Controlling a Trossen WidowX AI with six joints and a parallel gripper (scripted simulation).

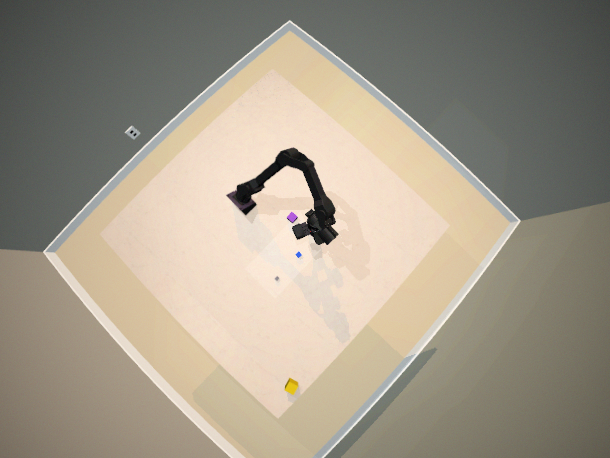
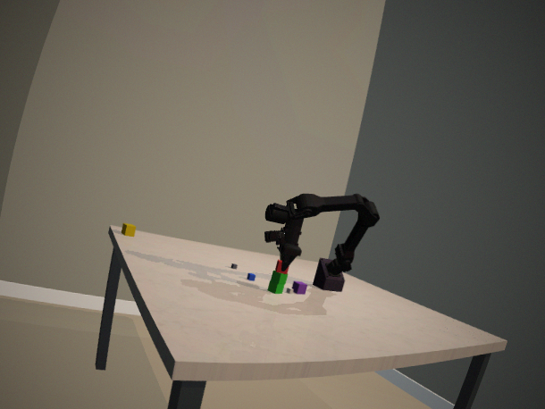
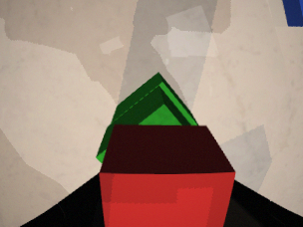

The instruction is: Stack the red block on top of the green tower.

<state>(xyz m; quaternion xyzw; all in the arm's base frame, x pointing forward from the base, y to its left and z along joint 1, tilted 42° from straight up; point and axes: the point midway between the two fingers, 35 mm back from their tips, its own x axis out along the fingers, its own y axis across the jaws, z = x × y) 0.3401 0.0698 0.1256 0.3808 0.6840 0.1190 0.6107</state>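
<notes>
My gripper (image 2: 283,267) is shut on the red block (image 2: 280,267) (image 3: 166,195). In the exterior view the red block sits right on top of the green tower (image 2: 277,282), between the fingers. In the wrist view the red block fills the lower middle and the green tower (image 3: 153,112) shows just beyond and below it, turned at an angle to it. In the top view the arm and gripper (image 1: 320,232) cover both blocks.
A purple block (image 1: 292,217) (image 2: 299,287) lies close beside the tower. A small blue block (image 1: 298,254) (image 2: 251,277) (image 3: 293,10) and a tiny grey one (image 1: 277,278) (image 2: 234,266) lie further off. A yellow block (image 1: 291,386) (image 2: 129,229) sits at the table's far corner. The arm's base (image 2: 329,280) stands behind.
</notes>
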